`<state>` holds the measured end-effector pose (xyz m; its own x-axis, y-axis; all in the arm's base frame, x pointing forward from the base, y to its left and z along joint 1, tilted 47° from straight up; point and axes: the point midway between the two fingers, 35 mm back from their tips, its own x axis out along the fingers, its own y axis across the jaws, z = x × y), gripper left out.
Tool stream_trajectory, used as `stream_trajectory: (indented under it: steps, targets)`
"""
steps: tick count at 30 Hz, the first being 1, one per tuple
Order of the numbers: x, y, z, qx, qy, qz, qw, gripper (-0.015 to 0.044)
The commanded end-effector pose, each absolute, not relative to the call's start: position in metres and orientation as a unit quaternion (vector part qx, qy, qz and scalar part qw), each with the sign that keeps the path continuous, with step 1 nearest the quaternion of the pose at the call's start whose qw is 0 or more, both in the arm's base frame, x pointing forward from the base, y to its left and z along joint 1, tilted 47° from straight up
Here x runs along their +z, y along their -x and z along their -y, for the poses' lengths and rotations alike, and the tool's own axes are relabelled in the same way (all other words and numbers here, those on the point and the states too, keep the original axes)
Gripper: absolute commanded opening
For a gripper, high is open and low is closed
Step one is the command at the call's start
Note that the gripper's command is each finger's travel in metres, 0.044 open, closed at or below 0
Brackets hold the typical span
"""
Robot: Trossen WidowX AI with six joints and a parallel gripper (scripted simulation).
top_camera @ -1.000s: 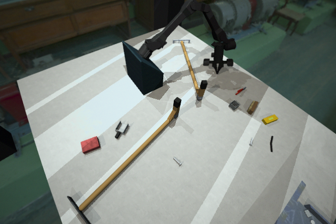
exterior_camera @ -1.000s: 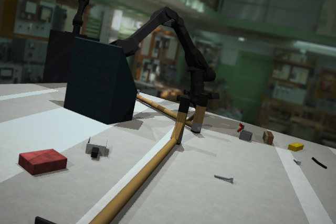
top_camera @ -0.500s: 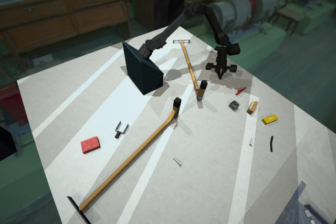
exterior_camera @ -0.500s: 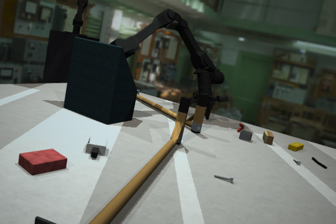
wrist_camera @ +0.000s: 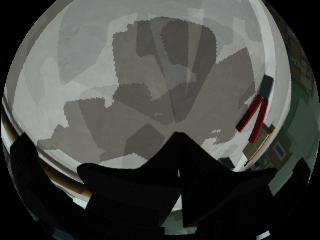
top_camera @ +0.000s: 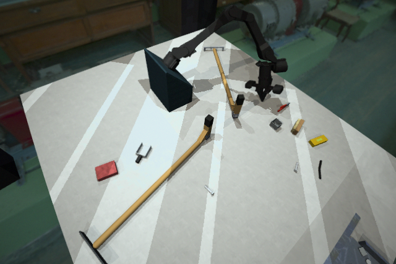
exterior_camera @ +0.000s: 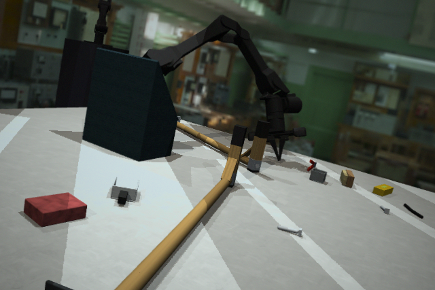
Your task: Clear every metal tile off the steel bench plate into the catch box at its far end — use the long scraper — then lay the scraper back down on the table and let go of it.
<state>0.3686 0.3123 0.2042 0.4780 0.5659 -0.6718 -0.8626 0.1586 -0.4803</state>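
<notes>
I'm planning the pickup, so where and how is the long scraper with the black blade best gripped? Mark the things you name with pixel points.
Probably by the upright grip (top_camera: 208, 122) (exterior_camera: 238, 145) at the near end of the long scraper (top_camera: 159, 182) (exterior_camera: 182, 230), coming down from above with the fingers opened either side. It stands up from the table, black-capped and narrow, whereas the rest of the handle lies low and round.

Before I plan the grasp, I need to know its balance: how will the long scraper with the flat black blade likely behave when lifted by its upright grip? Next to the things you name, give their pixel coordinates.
The long scraper (top_camera: 166, 174) (exterior_camera: 182, 232) will probably stay stiff, its shaft being straight and thick. It looks apt to dip blade-first, since the grip stands at the opposite end from the blade (top_camera: 91, 245).
</notes>
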Motion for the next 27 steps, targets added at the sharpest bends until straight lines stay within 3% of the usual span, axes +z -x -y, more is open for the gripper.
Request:
stream_trajectory:
  steps: [1, 27]
  targets:
    - [0.198, -0.384, -0.305, 0.473, 0.414, -0.187, 0.755, 0.0]
    - [0.156, -0.454, -0.238, 0.412, 0.303, -0.278, 0.813, 0.0]
